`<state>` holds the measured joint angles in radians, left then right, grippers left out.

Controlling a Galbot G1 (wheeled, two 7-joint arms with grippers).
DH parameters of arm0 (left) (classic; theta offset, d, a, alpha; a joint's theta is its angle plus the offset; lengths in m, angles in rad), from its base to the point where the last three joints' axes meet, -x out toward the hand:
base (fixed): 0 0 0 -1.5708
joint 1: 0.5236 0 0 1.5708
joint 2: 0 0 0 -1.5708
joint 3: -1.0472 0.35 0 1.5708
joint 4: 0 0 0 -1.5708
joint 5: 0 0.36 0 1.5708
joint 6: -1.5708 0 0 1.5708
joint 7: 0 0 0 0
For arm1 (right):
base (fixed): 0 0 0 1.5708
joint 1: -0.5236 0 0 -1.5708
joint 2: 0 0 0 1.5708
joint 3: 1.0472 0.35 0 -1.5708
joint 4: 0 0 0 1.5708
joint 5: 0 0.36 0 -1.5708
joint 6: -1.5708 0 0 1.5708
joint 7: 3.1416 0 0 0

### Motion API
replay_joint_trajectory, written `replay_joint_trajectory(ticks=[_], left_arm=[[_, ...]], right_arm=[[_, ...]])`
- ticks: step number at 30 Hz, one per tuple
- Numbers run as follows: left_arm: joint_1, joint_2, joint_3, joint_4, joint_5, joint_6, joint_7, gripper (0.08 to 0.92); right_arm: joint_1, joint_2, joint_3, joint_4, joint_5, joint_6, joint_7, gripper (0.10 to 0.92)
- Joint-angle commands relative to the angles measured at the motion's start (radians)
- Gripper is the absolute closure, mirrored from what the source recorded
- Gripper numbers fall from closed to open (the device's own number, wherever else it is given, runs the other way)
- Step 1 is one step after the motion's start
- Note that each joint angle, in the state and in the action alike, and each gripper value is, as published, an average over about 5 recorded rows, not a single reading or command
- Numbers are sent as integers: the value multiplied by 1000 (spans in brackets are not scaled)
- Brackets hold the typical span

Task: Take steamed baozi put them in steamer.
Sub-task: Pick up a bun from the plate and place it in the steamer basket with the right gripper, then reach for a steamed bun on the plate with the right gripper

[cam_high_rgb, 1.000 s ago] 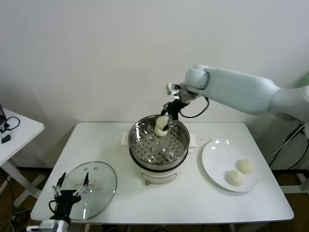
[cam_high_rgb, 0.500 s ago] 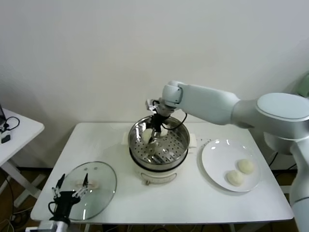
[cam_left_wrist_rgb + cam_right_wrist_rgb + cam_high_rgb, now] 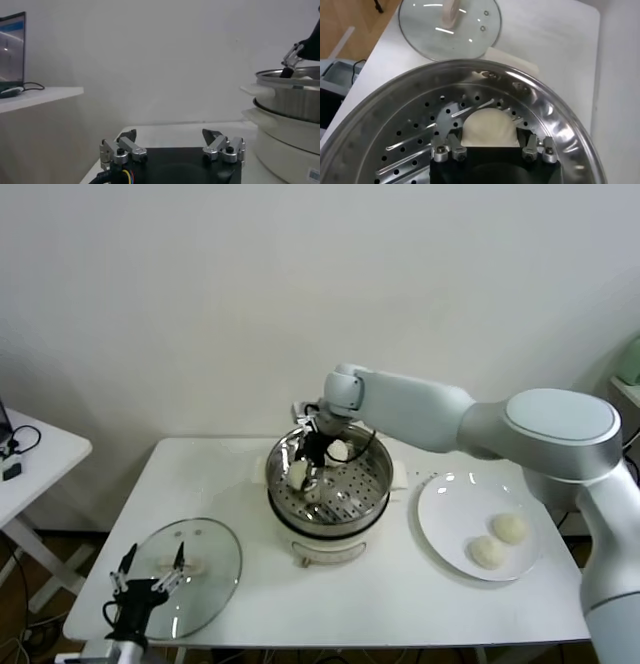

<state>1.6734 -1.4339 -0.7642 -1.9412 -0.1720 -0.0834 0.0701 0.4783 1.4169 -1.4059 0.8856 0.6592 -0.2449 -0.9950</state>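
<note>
The steamer (image 3: 372,487) is a shiny perforated steel basket on a white pot base at the table's middle. My right gripper (image 3: 306,464) is inside its left part, shut on a cream-white baozi (image 3: 297,474) held low over the perforated floor. In the right wrist view the gripper (image 3: 488,136) has a finger on each side of the baozi (image 3: 487,125), with the steamer (image 3: 405,117) around it. Two more baozi (image 3: 510,528) (image 3: 488,552) lie on the white plate (image 3: 447,514). My left gripper (image 3: 150,580) is open and empty, low at the front left.
A round glass lid (image 3: 205,556) lies flat at the front left, under my left gripper, and also shows in the right wrist view (image 3: 447,27). The left wrist view shows the open left gripper (image 3: 169,135) and the steamer's side (image 3: 290,97). A small white side table (image 3: 35,454) stands far left.
My right gripper has carried the baozi from the steamer's back rim leftwards and down into the basket. The left arm has not moved.
</note>
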Motion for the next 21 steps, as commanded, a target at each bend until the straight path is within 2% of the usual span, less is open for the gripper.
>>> replay_joint_trajectory(ticks=[1,7,11,15,21], left_arm=[[2,1,0,2,-3,0,0,177],[3,1,-4,2,-5,-2,-1,177],[3,1,-4,3,-5,-3,-3,177],[6,0,-4,4,-5,-4,-3,177],[6,-1,-1,1,-5,-3,-4,177]], right_arm=[[-14,17,4,-15,-12,7,12,306],[1,8,2,-6,-10,18,7,214],[42,-28,-7,45,7,21,-2,203],[142,-118,-40,170,61,25,-13,203],[323,-344,-116,401,116,38,-36,203]])
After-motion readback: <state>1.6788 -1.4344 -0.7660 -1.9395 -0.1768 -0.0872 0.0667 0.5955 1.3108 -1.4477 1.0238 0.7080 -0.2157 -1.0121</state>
